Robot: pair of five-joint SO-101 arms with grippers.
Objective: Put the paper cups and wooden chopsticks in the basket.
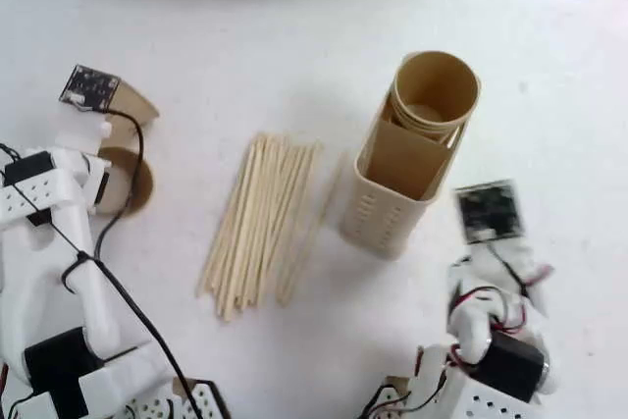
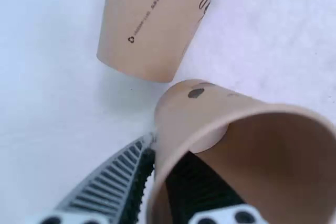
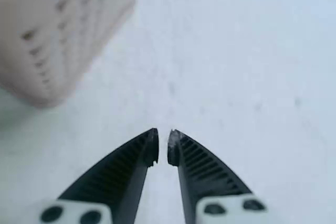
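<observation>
L gripper (image 2: 160, 153) pinches the wall of one paper cup (image 2: 236, 129) at left edge of high view; second cup (image 1: 132, 105) lies just beside it. Chopsticks (image 1: 260, 223) lie loose at centre. Basket (image 1: 392, 198), right of centre, holds stacked cups (image 1: 432, 95). R gripper (image 3: 163, 148) is pressed nearly together, nothing between.

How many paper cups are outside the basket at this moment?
2. The gripped cup is held at its rim by the left gripper; the second cup lies on its side on the table beside it. Nested cups in the basket are uncounted; some may be hidden.
</observation>
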